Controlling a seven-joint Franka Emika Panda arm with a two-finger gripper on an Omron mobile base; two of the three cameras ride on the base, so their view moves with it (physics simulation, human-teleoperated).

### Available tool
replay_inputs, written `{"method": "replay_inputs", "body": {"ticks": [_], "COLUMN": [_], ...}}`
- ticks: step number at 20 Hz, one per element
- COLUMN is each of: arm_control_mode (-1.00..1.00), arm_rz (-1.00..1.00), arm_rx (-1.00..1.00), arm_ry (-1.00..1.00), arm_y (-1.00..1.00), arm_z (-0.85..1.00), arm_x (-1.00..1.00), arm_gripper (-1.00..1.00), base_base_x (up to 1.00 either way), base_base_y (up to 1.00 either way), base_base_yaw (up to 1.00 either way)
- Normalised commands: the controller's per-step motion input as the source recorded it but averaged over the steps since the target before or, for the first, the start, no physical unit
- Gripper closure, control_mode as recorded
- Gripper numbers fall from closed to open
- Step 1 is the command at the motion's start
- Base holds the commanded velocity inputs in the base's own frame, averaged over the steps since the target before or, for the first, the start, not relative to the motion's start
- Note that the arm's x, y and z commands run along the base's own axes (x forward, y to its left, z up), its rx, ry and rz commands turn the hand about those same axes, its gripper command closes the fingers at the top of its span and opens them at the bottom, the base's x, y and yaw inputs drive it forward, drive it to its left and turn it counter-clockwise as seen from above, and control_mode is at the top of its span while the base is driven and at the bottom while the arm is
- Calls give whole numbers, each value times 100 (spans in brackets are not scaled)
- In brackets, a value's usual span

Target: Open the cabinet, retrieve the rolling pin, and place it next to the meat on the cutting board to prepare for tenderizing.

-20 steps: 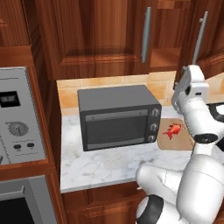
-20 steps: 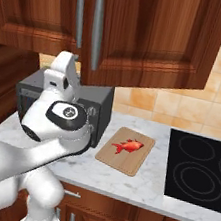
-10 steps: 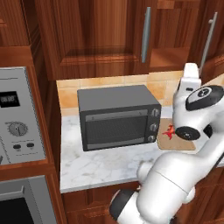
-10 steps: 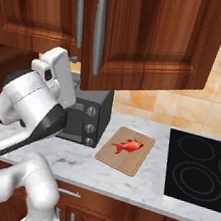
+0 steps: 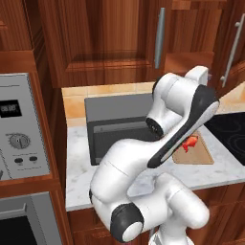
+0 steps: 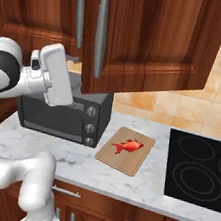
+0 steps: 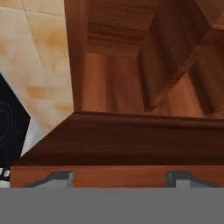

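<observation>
The hand point(image 6: 70, 60) is raised beside the toaster oven point(image 6: 64, 113), in front of the cabinet point(image 6: 144, 37), whose door stands ajar. Its fingers look spread wide with nothing between them, though only the tips point(image 7: 57, 178) show. Inside the cabinet I can't make out the rolling pin. Below and to the right, the meat point(image 6: 127, 146) lies on the cutting board point(image 6: 137, 162) on the worktop point(image 6: 74, 162).

Reddish-brown wood on the cabinet point(image 6: 144, 37), long silver bar handles point(image 6: 100, 35) on its doors. Dark grey toaster oven point(image 6: 66, 115) sits on white, grey-veined marble counter point(image 6: 151, 182). Light tan cutting board point(image 6: 135, 159), bright red meat point(image 6: 127, 146). Black cooktop point(image 6: 199, 169), beige mottled wall tiles point(image 6: 208, 110).
</observation>
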Motion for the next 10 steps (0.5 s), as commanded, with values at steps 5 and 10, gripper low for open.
{"method": "replay_inputs", "body": {"ticks": [5, 10], "arm_control_mode": [-100, -100], "arm_rz": [-44, -40], "arm_rx": [1, 1], "arm_ry": [10, 9], "arm_y": [-84, -98], "arm_z": [-20, -17], "arm_x": [-20, -19], "arm_gripper": [-100, -100], "base_base_x": [0, 0], "base_base_y": [0, 0], "base_base_yaw": [0, 0]}}
